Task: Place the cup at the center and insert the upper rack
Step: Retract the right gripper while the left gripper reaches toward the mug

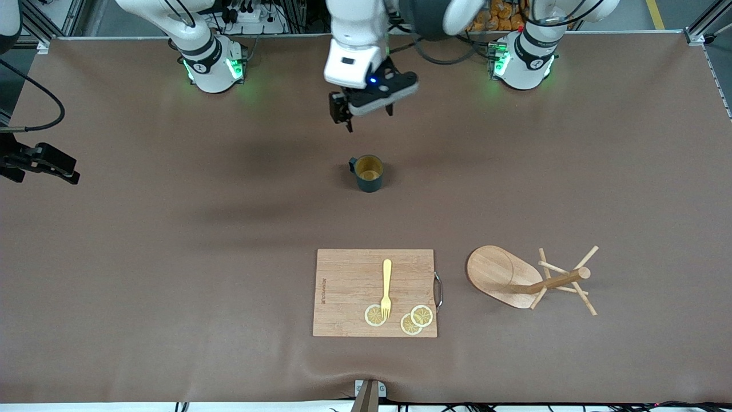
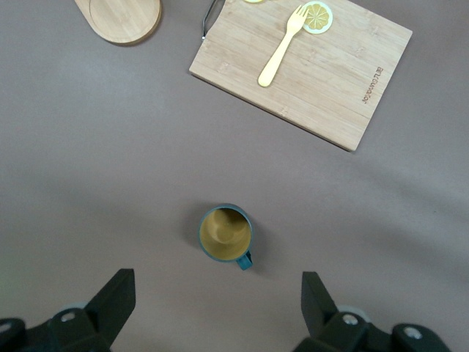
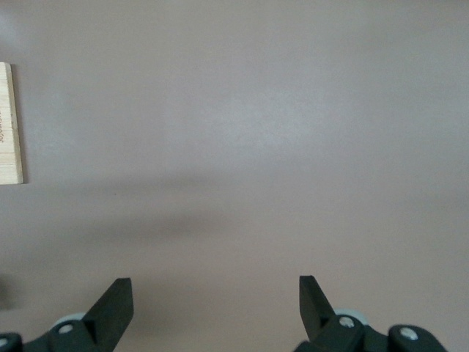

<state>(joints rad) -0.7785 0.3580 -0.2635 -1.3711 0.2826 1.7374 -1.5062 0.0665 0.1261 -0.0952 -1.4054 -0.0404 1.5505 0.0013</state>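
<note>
Item 1. Cup (image 1: 369, 173): dark teal mug, tan inside, upright on brown table (image 1: 171, 257), near table centre. Small handle turned toward 10 o'clock in the front view. Untouched, clear of both grippers.

Item 2. Upper rack (image 1: 529, 279): light wooden mug tree, tipped on its side on the table. Oval base tilted up on edge, post pointing toward 3 o'clock, thin pegs fanned at that end. Placed at roughly 4 o'clock from the cup, well apart from it, toward the left arm's end of the table.

Item 3. Cutting board (image 1: 374, 292): rectangular, flat, at 6 o'clock from the cup and nearer to the front camera. Metal handle (image 1: 438, 290) on the 3 o'clock edge, just beside the rack's base. On it: yellow fork (image 1: 386, 289), tines toward 6 o'clock resting on one lemon slice; lemon slices (image 1: 421, 315), three in all, two overlapping.

Item 4. Left gripper (image 2: 220, 277): released, jaws spread wide, holding nothing. In the air over bare table at 12 o'clock from the cup.

Item 5. Right gripper (image 3: 215, 286): released, jaws wide, nothing between them. Waiting over the 9 o'clock edge of the table, well apart from everything listed.
</note>
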